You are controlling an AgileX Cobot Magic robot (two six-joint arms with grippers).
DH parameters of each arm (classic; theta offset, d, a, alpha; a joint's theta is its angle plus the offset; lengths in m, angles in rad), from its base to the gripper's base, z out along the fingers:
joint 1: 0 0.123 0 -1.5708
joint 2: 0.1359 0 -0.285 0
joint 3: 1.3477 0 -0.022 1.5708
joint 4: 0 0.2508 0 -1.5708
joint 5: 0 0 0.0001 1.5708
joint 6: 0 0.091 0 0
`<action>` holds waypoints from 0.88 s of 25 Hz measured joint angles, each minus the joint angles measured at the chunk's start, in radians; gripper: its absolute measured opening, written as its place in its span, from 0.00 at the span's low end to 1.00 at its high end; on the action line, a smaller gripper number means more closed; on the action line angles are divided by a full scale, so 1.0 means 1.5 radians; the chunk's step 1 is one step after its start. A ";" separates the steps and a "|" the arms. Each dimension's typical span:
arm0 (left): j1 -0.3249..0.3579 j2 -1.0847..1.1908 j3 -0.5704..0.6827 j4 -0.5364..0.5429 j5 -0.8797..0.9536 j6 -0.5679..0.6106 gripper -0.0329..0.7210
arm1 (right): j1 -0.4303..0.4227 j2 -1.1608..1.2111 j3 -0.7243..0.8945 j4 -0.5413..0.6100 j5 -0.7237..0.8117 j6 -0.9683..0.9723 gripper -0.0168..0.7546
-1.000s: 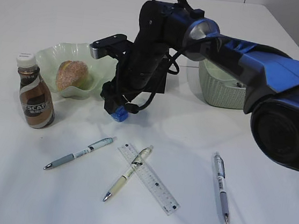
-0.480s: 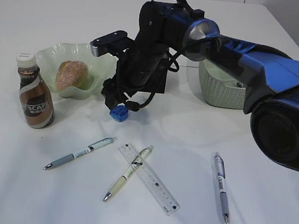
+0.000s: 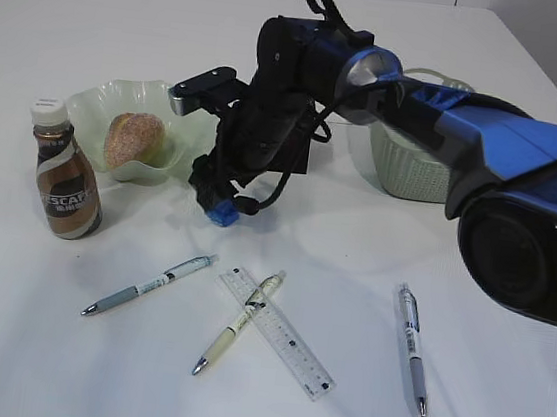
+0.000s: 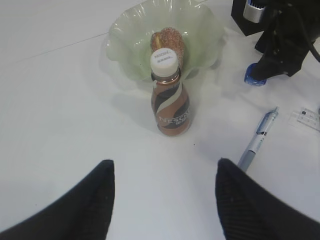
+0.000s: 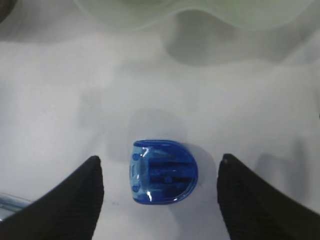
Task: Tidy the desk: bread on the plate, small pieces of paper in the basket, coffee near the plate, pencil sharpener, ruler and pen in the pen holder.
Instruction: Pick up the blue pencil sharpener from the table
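Bread (image 3: 133,140) on plate (image 3: 94,102), coffee (image 3: 63,184) beside it — done; three pens, ruler (image 3: 276,332) and blue sharpener (image 5: 162,172) lie loose on the bench. Right pincer (image 5: 160,195) apart, straddling the sharpener (untouched, only the wrist view shows this). Left pincer (image 4: 162,200) apart, empty — unseen from outside.

glossy translucent blue plastic sharpener (image 5: 164,171)

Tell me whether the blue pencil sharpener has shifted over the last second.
No. In the exterior view the pencil sharpener sits at the same spot below the plate and above the ruler; the open right gripper straddles it.
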 joint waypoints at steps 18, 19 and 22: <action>0.000 0.000 0.000 0.000 0.000 0.000 0.64 | 0.000 0.030 -0.001 -0.007 -0.009 -0.011 0.74; 0.000 0.000 0.000 0.000 0.000 0.000 0.64 | 0.000 0.036 -0.003 -0.007 -0.009 -0.012 0.74; 0.000 0.000 0.000 0.000 0.000 0.000 0.64 | 0.000 0.040 -0.003 -0.009 -0.009 -0.015 0.74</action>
